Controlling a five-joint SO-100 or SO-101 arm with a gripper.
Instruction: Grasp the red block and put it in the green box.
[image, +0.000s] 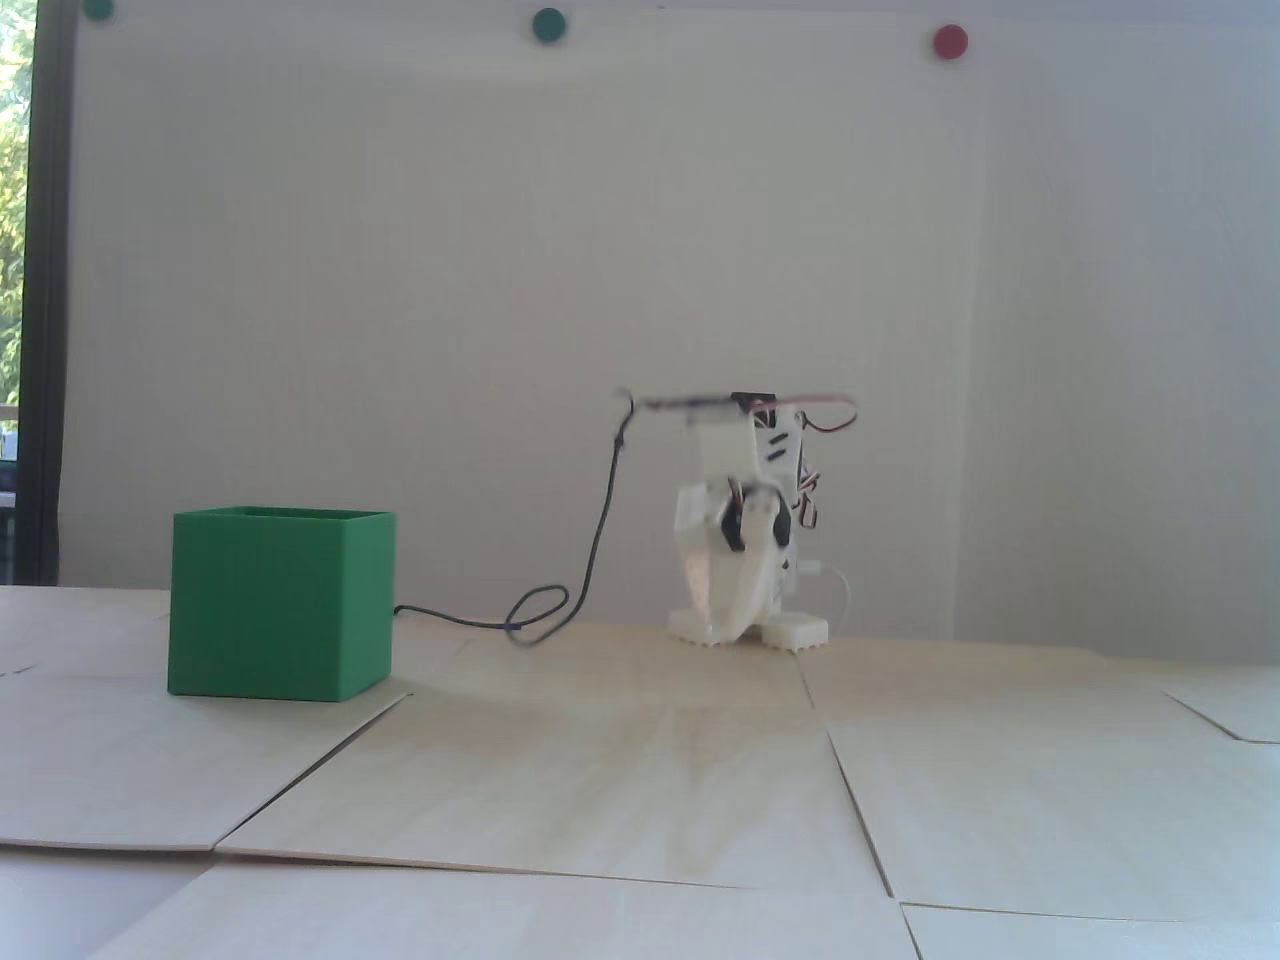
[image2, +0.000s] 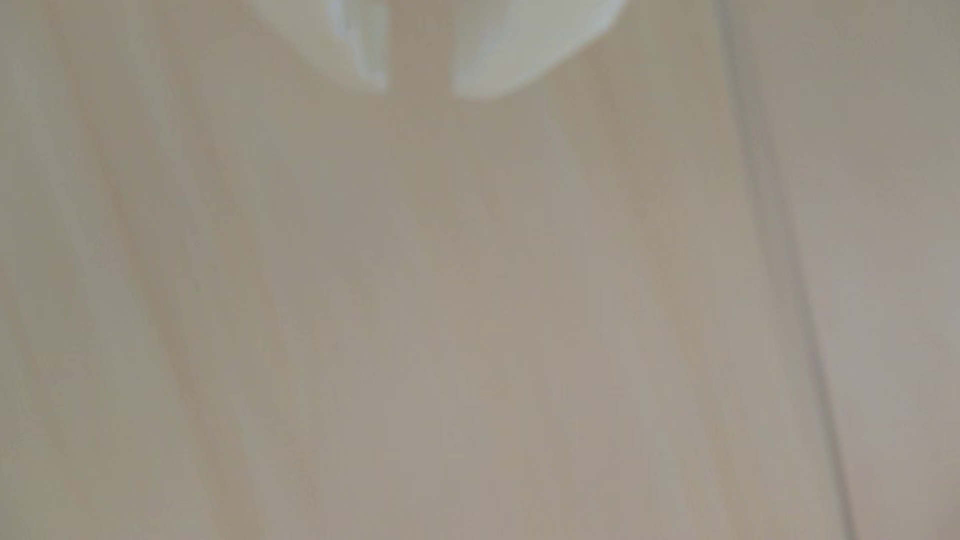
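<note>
The green box (image: 280, 605) stands on the pale wooden table at the left of the fixed view, open side up. The red block shows in neither view. The white arm (image: 745, 520) is folded at the back of the table, right of the box, and its gripper (image: 722, 632) points down close to the tabletop. In the blurred wrist view the gripper (image2: 421, 93) enters from the top edge. Its two white fingertips (image2: 483, 78) stand a narrow gap apart, with only bare wood between and below them.
A black cable (image: 600, 520) hangs from the arm and loops on the table toward the box. Round green (image: 548, 24) and red (image: 949, 41) dots sit on the white wall. Seams (image: 850, 790) divide the tabletop into panels. A window frame (image: 45, 300) runs down the far left.
</note>
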